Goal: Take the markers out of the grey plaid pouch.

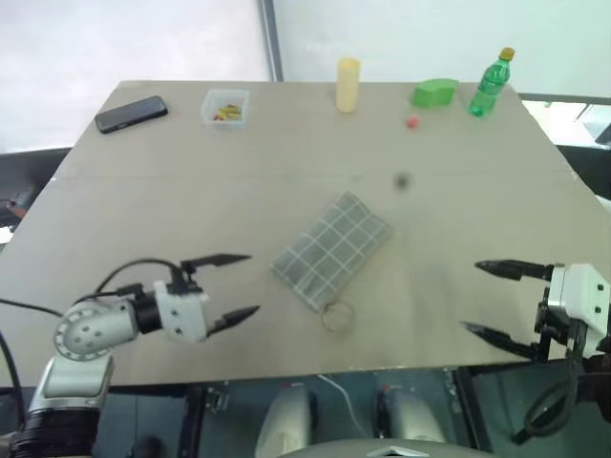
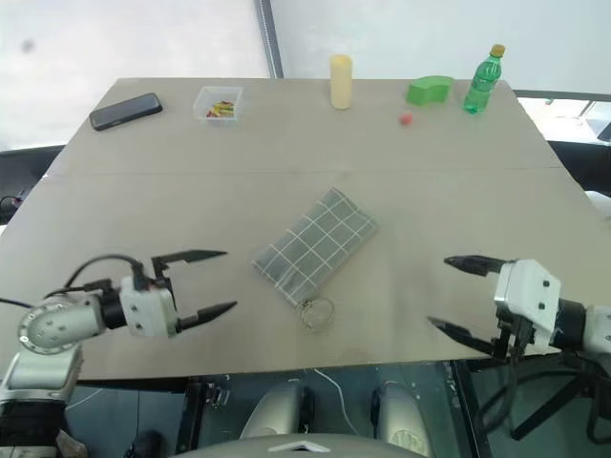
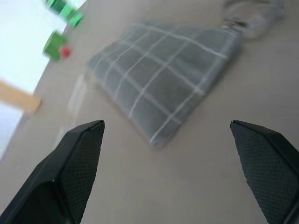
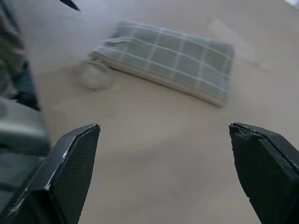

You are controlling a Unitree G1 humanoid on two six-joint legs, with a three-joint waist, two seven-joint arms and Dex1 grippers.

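Grey plaid pouch (image 1: 332, 250) lies flat and slantwise on the table (image 1: 286, 143), near its front edge, closed, with no markers out, squarely between the two arms so either can reach it. Left gripper (image 1: 234, 286) and right gripper (image 1: 489, 300) flank it, jaws spread wide and empty. Its metal ring (image 1: 337, 314) trails toward the robot.

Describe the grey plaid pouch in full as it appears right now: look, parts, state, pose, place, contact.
The grey plaid pouch is a flat rectangular fabric piece, grey with pale grid lines, lying slantwise near the middle of the table. A thin metal ring hangs off its near corner, resting on the tabletop. It looks closed and lies flat; no markers show. Nothing but the table touches it.
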